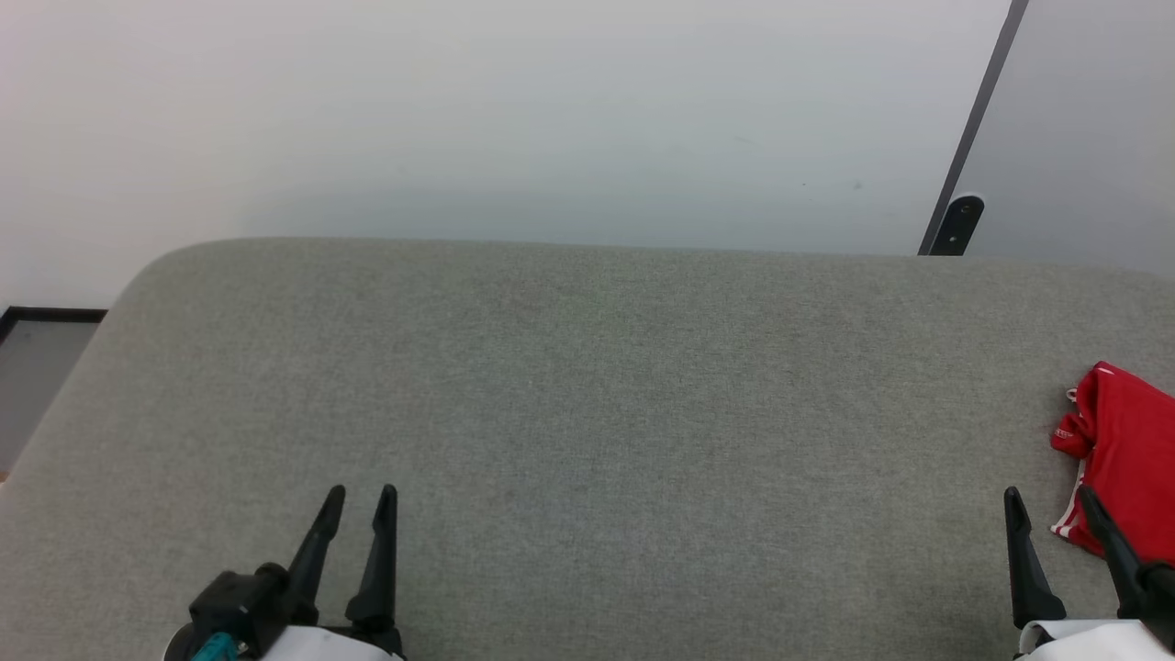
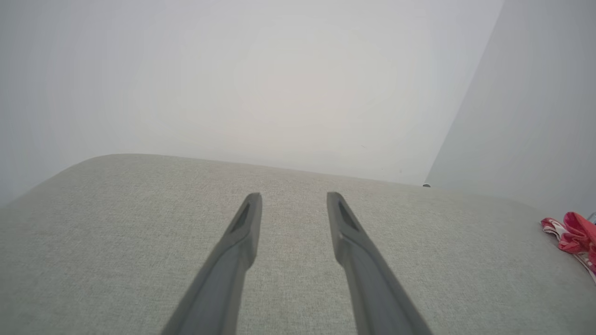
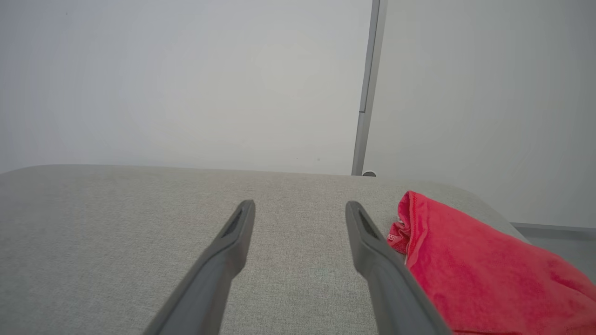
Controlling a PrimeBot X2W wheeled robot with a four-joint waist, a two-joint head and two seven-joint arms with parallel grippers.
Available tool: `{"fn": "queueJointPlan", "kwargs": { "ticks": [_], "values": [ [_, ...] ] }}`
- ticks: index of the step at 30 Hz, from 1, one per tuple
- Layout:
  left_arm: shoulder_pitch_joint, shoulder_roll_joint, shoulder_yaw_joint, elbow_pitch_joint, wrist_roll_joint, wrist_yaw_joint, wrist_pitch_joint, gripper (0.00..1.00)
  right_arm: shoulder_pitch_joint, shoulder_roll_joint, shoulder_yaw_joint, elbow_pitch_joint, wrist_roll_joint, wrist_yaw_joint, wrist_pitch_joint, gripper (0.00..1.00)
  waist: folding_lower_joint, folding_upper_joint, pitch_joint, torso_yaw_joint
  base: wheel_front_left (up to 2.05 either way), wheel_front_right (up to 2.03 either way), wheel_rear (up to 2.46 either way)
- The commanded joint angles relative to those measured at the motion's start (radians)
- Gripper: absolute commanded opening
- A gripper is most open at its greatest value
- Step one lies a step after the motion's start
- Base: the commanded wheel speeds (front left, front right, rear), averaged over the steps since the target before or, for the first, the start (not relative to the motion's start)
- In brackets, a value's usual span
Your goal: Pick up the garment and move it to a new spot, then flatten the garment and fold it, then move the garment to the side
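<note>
On the grey worktop [image 1: 587, 386] I see the garment [image 1: 1124, 459], seemingly folded, at the right edge beside my right gripper [image 1: 1048, 498], fingers apart, as are my left gripper's [image 1: 362, 493].

Bright diffuse light, shadows faint; both wrist views hazy and washed out, head view crisp.

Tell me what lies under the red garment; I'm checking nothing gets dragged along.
The garment lies bunched on the grey fabric surface, near its right end. Anything beneath its folds is covered and cannot be seen.
</note>
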Motion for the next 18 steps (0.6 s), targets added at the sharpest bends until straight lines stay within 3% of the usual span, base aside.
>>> {"fn": "queueJointPlan", "kwargs": {
  "ticks": [1, 2, 3, 9, 18],
  "values": [
    [0.008, 0.000, 0.005, -0.002, 0.004, 0.002, 0.000, 0.69, 0.009, 0.004, -0.003, 0.003, -0.008, -0.001, -0.005, 1.00, 0.0000, 0.0000, 0.000, 0.000, 0.00, 0.00, 0.00],
    [0.009, 0.002, 0.004, -0.005, 0.012, 0.002, 0.000, 0.70, 0.009, 0.003, -0.005, 0.004, -0.009, -0.001, -0.005, 1.00, 0.0000, 0.0000, 0.000, 0.000, 0.00, 0.00, 0.00],
    [0.002, -0.001, 0.004, 0.000, 0.007, 0.000, 0.000, 0.00, 0.000, 0.004, -0.003, 0.007, -0.001, 0.000, 0.001, 0.00, 0.0000, 0.0000, 0.000, 0.000, 0.00, 0.00, 0.00],
    [0.038, -0.013, -0.001, 0.056, 0.002, 0.000, 0.002, 0.00, 0.025, 0.028, -0.001, 0.064, 0.006, 0.000, 0.009, 0.00, 0.0000, 0.0000, 0.000, 0.000, 0.00, 0.00, 0.00],
    [0.021, -0.022, 0.017, 0.059, -0.156, 0.000, 0.047, 0.00, 0.005, 0.040, -0.008, 0.066, 0.176, 0.000, 0.056, 0.00, 0.0000, 0.0000, 0.004, -0.002, 0.00, 0.00, 0.00]
  ]
}}
